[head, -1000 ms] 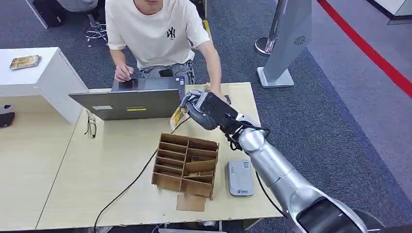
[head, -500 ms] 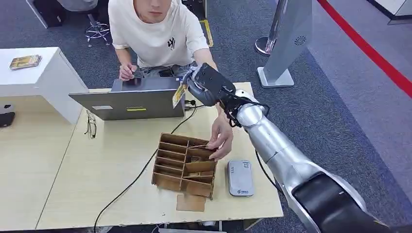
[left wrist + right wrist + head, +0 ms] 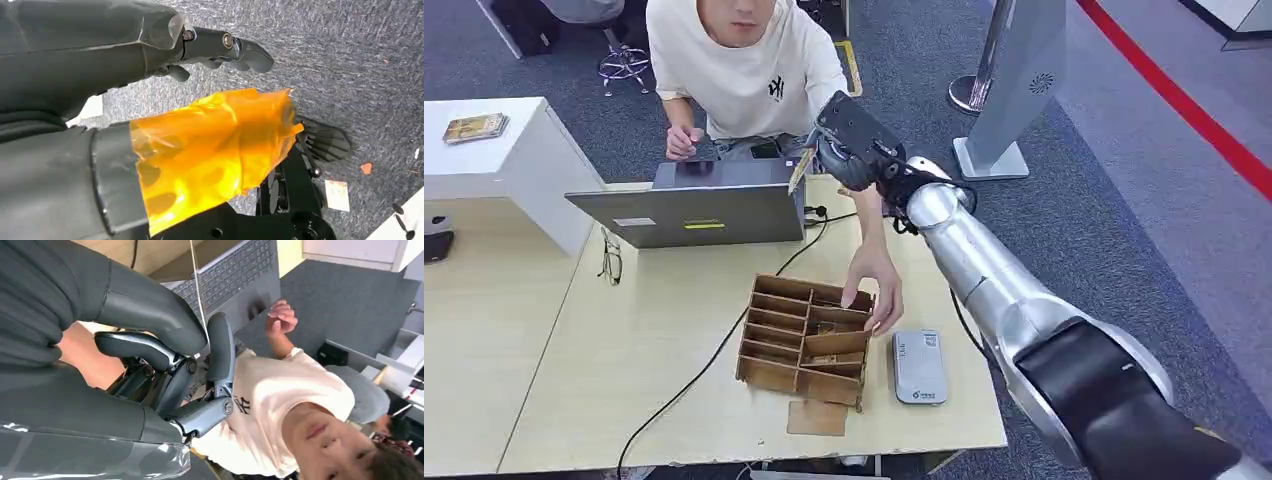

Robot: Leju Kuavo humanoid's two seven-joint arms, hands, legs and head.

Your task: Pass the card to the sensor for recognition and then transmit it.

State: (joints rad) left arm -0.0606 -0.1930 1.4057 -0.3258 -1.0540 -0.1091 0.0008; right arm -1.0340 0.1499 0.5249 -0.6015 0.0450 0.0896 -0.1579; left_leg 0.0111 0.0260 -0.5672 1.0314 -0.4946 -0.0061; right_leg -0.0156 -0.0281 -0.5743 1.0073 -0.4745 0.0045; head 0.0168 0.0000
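Note:
My right hand (image 3: pixel 852 142) is raised over the far edge of the table, beside the laptop (image 3: pixel 694 205) and close to the seated person's chest. It pinches a thin yellowish card (image 3: pixel 800 171), seen edge-on between thumb and finger (image 3: pixel 220 347) as a pale line (image 3: pixel 197 295). The grey card sensor (image 3: pixel 919 366) lies flat near the table's front right, well below the hand and nearer to me. My left hand (image 3: pixel 150 100) hangs over the carpet holding nothing, fingers apart, orange film on its thumb.
The person's hand (image 3: pixel 874 290) reaches into a cardboard divider box (image 3: pixel 799 345) just left of the sensor. A black cable (image 3: pixel 714 355) crosses the table. Glasses (image 3: pixel 611 258) lie left of the laptop. A white cabinet (image 3: pixel 519 160) stands at the left, a grey stand (image 3: pixel 1014 90) behind.
My right hand has carried the card up and away from the table's middle towards the person. The person's hand came forward onto the divider box.

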